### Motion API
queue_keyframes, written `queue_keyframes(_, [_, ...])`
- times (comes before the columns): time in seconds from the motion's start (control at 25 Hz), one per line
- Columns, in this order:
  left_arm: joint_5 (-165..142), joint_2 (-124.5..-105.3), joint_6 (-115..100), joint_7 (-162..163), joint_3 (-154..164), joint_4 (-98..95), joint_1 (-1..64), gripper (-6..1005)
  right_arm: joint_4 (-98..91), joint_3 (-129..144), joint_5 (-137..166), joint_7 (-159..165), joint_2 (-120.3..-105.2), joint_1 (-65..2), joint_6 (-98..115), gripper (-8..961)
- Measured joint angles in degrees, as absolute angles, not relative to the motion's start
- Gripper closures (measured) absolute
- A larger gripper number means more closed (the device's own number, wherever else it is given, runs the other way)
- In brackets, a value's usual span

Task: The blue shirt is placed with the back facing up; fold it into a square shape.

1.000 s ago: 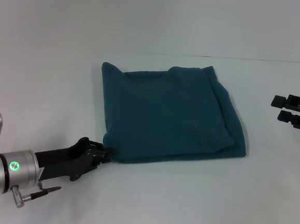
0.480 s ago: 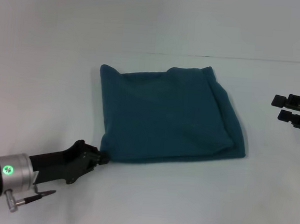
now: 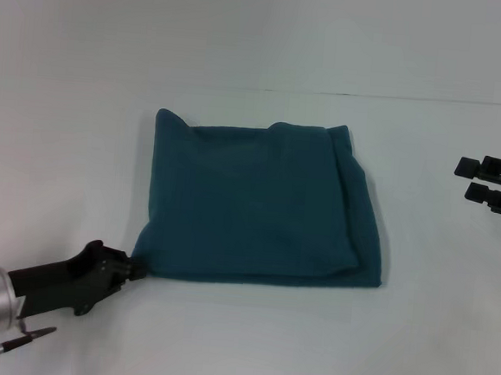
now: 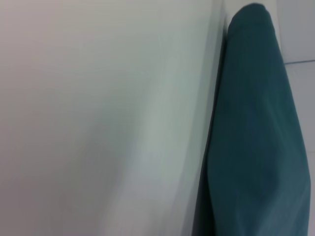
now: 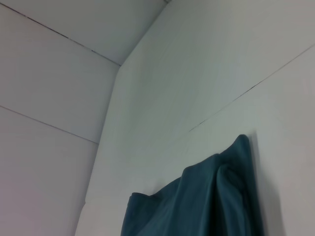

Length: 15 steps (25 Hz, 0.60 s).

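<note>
The blue shirt [image 3: 258, 201] lies folded into a rough square on the white table [image 3: 238, 343], plain teal fabric up, no lettering showing. My left gripper [image 3: 131, 266] is at the shirt's near left corner, low on the table, shut on that corner. The left wrist view shows only the shirt [image 4: 256, 137] edge-on beside bare table. My right gripper [image 3: 470, 180] hovers open off the shirt's right side, well apart from the cloth. In the right wrist view the shirt [image 5: 197, 206] shows its far edge and folded layers.
The white table top runs to a far edge [image 3: 370, 96] with a pale wall behind it. Bare table surrounds the shirt on all sides.
My left gripper has drawn back toward the left and nearer me, dragging the shirt's near left corner and the whole shirt leftward. The right gripper has stayed in place.
</note>
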<state>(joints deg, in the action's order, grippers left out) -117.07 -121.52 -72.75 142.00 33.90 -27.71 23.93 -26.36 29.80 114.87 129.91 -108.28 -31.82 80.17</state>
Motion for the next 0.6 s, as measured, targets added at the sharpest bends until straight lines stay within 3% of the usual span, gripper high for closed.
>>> queue_keyframes(0.44, [-119.35, -120.49, -74.17, 141.62, 32.86, -28.44, 23.76, 838, -26.37, 29.7, 114.8, 130.11, -108.28, -32.0, 79.83, 271])
queue_keyframes(0.6, [-121.46, -120.22, -75.12, 141.86, 31.63, -32.89, 20.98, 818, -26.41, 29.71, 114.79, 130.17, -108.26, -31.8, 79.79, 271])
